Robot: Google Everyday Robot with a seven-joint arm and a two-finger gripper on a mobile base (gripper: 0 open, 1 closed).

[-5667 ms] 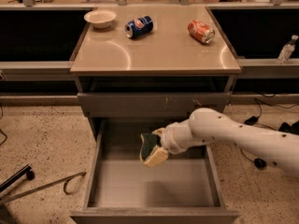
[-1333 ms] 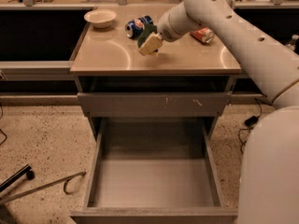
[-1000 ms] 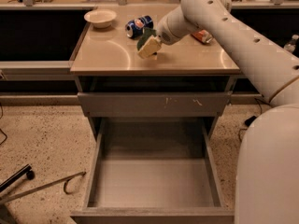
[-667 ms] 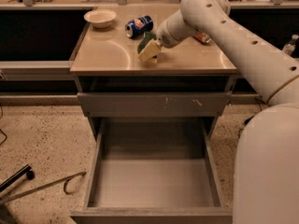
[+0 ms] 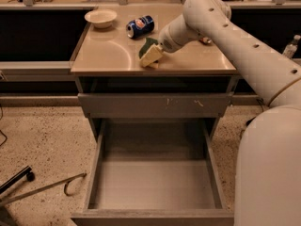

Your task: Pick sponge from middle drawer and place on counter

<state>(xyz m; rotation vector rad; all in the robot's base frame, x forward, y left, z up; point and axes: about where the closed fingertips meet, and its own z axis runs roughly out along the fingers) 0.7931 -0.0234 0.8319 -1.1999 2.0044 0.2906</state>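
Observation:
The sponge [image 5: 146, 45], dark green on top, is being let go onto the counter by my gripper [image 5: 149, 58], whose cream fingers [image 5: 153, 55] are opening. The gripper sits low over the front middle of the tan counter [image 5: 110, 53], with the fingertips at or just above the surface. My arm reaches in from the right across the counter. The middle drawer [image 5: 153, 182] is pulled fully open below, and its grey floor is bare.
A white bowl [image 5: 100, 18] and a blue can [image 5: 140, 25] lying on its side stand at the back of the counter. A red can [image 5: 206, 41] is mostly hidden behind my arm. The top drawer front [image 5: 155, 105] is closed. A thin metal rod [image 5: 44, 188] lies on the floor at left.
The sponge came out of the open drawer in my gripper and up over the counter. In the last second the gripper has sunk lower and nearer the counter's front edge.

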